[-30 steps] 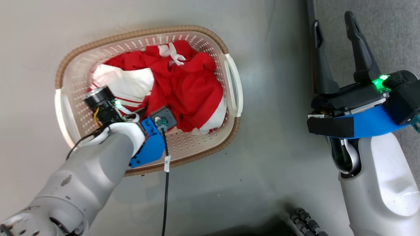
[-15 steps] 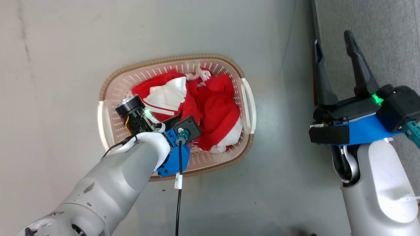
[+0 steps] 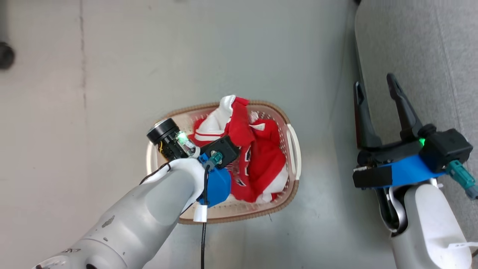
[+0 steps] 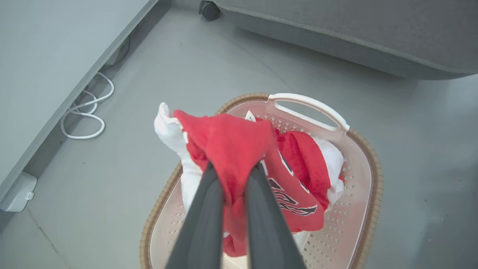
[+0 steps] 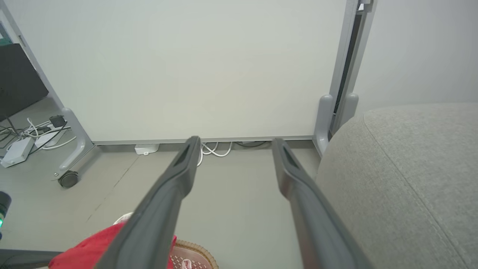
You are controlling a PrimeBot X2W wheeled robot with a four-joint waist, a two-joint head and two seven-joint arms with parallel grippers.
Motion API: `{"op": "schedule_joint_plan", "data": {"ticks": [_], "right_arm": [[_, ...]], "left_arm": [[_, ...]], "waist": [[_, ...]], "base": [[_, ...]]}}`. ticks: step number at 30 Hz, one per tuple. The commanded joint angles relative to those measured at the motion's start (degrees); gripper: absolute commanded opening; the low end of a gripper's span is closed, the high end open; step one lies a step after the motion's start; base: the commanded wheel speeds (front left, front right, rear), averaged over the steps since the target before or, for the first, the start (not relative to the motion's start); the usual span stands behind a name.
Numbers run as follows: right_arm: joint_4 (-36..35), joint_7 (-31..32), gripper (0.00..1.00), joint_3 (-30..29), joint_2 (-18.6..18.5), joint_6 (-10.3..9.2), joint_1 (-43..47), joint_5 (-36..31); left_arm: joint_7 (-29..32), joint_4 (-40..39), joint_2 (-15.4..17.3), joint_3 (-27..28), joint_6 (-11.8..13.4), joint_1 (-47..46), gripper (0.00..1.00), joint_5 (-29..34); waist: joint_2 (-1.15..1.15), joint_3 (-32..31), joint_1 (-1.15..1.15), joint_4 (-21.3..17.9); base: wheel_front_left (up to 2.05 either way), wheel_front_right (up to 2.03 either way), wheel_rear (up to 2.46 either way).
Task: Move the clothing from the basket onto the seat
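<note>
While your left pincer (image 4: 233, 179) is pressed together on a fold of the red clothing (image 4: 231, 145), a white cable (image 4: 86, 116) loops on the floor (image 4: 186, 67) along the foot of a pale panel (image 4: 56, 37), with a small white box (image 4: 16, 192) beside that foot; a dark caster (image 4: 209, 9) sits by the far end of the grey seat (image 3: 410, 45); all of these are well apart from the basket (image 3: 292, 186). The basket stands on the floor near the seat's long edge, not touching it; the pinched bunch is raised above the basket's rim; its red and white lengths trail down into the basket, where a part with dark lettering lies; your right pincer (image 3: 374, 81) hangs spread wide and empty by the seat's edge, well apart from the clothing.
</note>
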Motion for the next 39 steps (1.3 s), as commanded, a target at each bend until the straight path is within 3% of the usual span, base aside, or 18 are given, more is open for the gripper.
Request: {"op": "schedule_joint_plan", "data": {"ticks": [1, 17, 39], "right_arm": [[0.2, -0.2, 1.0, -0.1, -0.2, 0.02, 1.0, -0.4], [3.0, -0.2, 1.0, 0.3, -0.2, 0.03, 7.9, 0.6], [4.9, -0.2, 1.0, -0.6, -0.2, 0.03, 16.7, 1.4]], "left_arm": [[-0.4, -1.1, 0.3, 0.6, 0.0, 0.1, 0.0, -0.5], [-0.4, -12.4, 3.0, 11.2, 1.4, 6.1, 0.0, -0.4], [-0.4, -21.8, 3.4, 22.4, 0.9, 13.5, 0.0, -0.4]], "waist": [[0.0, -2.7, 0.0, 1.2], [0.0, -15.7, 0.0, 2.5], [0.0, -27.8, 0.0, 4.1]], "base": [[0.0, 0.0, 0.0], [0.0, 0.0, 0.0], [0.0, 0.0, 0.0]]}}
